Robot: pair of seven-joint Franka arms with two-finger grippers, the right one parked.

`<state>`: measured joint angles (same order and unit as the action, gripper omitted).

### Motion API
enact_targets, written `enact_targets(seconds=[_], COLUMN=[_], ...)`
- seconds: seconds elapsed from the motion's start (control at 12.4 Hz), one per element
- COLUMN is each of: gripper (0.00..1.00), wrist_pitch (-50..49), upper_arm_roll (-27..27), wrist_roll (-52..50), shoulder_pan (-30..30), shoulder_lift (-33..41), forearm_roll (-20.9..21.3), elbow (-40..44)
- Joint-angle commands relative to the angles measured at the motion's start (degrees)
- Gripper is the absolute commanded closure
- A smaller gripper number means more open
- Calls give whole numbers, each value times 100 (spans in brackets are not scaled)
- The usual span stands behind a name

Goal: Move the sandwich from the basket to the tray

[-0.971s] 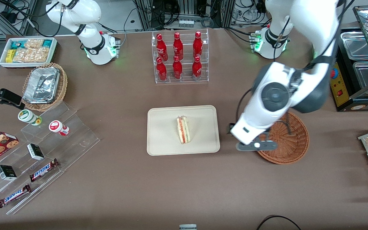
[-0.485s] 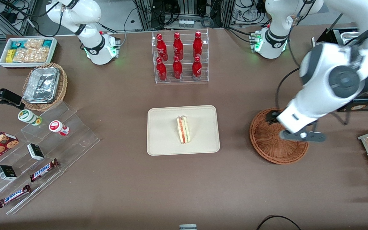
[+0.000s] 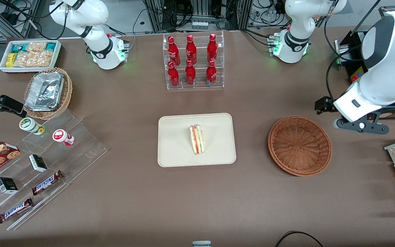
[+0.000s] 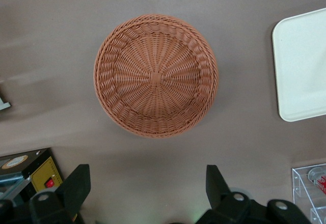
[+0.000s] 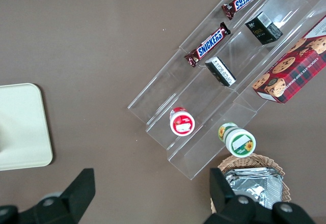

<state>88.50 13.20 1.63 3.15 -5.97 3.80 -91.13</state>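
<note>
Already the small triangular wedge sandwich of pale bread with red and green filling lies on the flat cream-beige rectangular tray, near its middle, so the placing step looks finished and what remains, as I judge it, is only for the arm to clear away and rest. The round reddish-brown woven wicker basket holds nothing; the wrist view shows its bare woven floor. It sits well apart from the tray, toward the working arm's end of the table.

The left arm's gripper hangs above the table, farther from the front camera than the basket and nearer the table's end. Its two dark fingers stand spread wide and hold nothing.

The sandwich's long axis runs near-to-far across the tray, and the striped cut face shows along its length. Its narrower end seems to point away from the front camera.
</note>
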Motion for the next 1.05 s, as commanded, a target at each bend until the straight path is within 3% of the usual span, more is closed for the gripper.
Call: enact_targets(seconds=[0.0,0.4,0.81,0.97], gripper=[0,0,0,0], wrist_pitch=[-350,-640,-1133,-1291], upper_arm_roll=[-20,-46,-896,-960], wrist_roll=[128,136,119,75], shoulder_pan=[19,28,-384,-507], shoulder_lift=[324,500,895,896], forearm_roll=[-55,-55,-204,-205], elbow=[-46,-37,-36,33])
